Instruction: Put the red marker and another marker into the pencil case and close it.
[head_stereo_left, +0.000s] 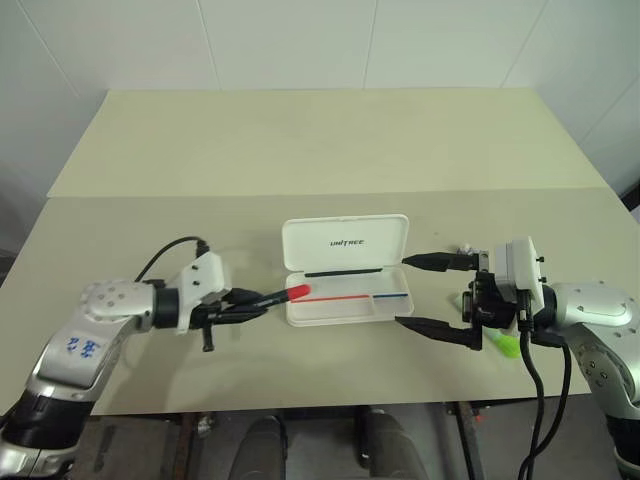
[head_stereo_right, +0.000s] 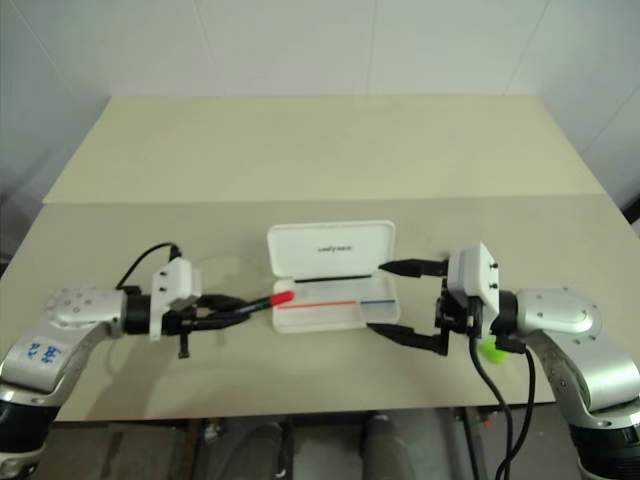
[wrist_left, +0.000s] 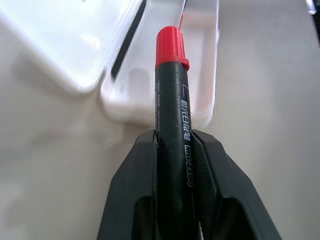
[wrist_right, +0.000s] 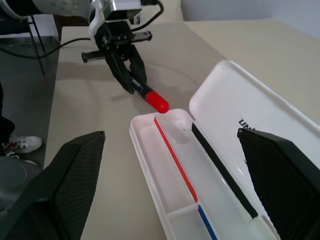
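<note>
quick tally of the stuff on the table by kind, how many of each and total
Markers: 2, the red marker clamped in the left gripper and the lime-green highlighter lying under the open right gripper
Pencil cases: 1, the pencil case, lid open
Other: 1, the small object behind the right gripper
Total: 4

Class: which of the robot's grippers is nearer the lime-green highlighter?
Right. The right gripper hangs open just beside the lime-green highlighter; the left gripper, holding the red-capped black marker, is beyond the white case.

Lab: bare test table (head_stereo_left: 300, 140), white walls (head_stereo_left: 300, 40).
</note>
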